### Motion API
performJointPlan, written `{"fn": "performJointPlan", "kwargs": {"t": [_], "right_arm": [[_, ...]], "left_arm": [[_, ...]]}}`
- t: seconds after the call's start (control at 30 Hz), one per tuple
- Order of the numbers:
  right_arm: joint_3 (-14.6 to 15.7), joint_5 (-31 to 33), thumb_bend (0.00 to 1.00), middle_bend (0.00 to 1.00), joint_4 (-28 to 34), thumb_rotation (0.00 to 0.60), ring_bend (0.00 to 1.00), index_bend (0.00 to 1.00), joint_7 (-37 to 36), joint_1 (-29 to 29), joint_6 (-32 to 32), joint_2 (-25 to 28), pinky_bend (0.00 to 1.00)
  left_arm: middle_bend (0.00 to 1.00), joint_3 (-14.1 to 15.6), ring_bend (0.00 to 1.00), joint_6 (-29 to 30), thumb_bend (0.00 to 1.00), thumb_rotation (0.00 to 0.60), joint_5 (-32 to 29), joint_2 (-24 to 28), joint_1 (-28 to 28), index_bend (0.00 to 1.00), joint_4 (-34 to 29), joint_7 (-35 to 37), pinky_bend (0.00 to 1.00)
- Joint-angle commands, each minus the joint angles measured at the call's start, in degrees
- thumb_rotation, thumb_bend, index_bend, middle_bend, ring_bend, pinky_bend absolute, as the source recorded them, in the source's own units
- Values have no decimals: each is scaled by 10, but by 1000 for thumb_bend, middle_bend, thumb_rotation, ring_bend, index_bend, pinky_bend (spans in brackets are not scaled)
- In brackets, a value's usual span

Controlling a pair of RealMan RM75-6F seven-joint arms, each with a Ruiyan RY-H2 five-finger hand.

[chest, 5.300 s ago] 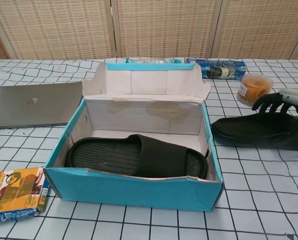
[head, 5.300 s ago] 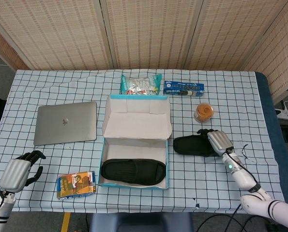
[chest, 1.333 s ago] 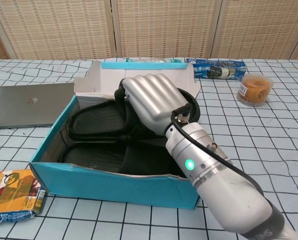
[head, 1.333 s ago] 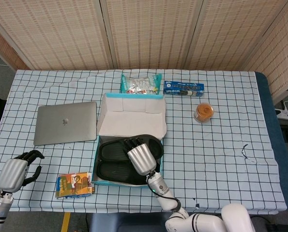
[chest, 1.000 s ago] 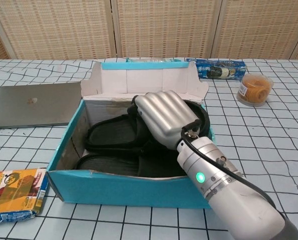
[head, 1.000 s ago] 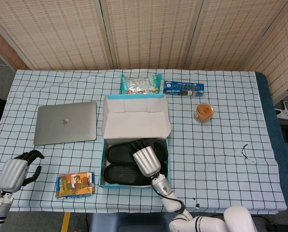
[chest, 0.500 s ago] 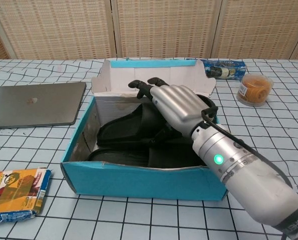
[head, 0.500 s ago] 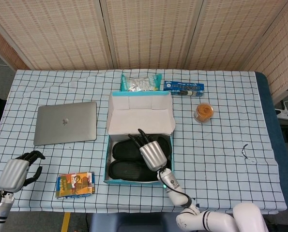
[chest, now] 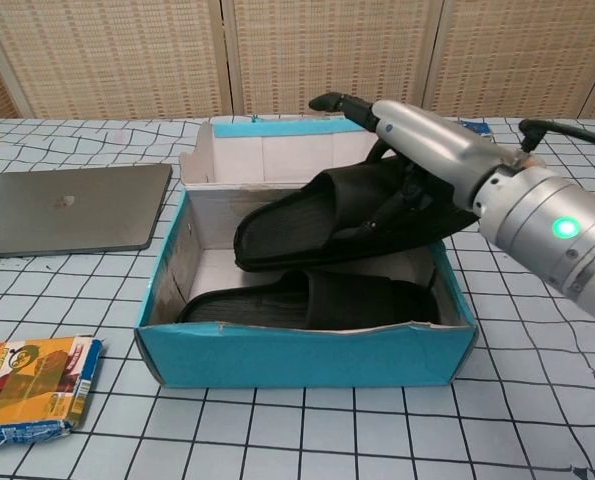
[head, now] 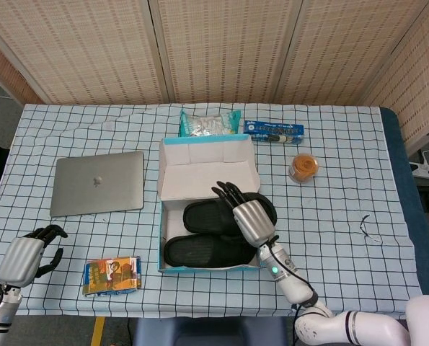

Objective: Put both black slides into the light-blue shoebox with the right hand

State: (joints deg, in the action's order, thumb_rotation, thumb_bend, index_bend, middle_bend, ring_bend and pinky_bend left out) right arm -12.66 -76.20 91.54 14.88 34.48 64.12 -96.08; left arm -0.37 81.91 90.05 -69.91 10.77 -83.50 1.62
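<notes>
Black slides, two of them, were both at the light-blue shoebox (chest: 307, 355): the near slide (chest: 307, 298) lay flat on the box floor, while the second slide (chest: 337, 225) sat tilted, its right end riding up over the box's right wall. Half a second earlier your right hand (head: 249, 214) was lower inside the box; it had since lifted, fingers spread forward and thumb against the outside of the strap, and whether it gripped the slide I cannot tell. That slide likely still needed seating. Your left hand (head: 27, 258) rested curled and empty, well apart. One shoebox, one laptop (head: 97, 182).
</notes>
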Motion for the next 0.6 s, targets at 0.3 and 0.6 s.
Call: {"fn": "performJointPlan", "kwargs": {"t": [0.3, 0.6], "right_arm": [[13, 20, 31, 0, -18, 600, 0, 0, -82, 4, -55, 13, 13], [18, -4, 31, 0, -56, 600, 0, 0, -113, 6, -26, -42, 26]], "left_arm": [[324, 3, 378, -8, 455, 600, 0, -3, 2, 389, 0, -7, 597], [330, 2, 378, -4, 456, 600, -1, -1, 1, 389, -1, 0, 598]]}}
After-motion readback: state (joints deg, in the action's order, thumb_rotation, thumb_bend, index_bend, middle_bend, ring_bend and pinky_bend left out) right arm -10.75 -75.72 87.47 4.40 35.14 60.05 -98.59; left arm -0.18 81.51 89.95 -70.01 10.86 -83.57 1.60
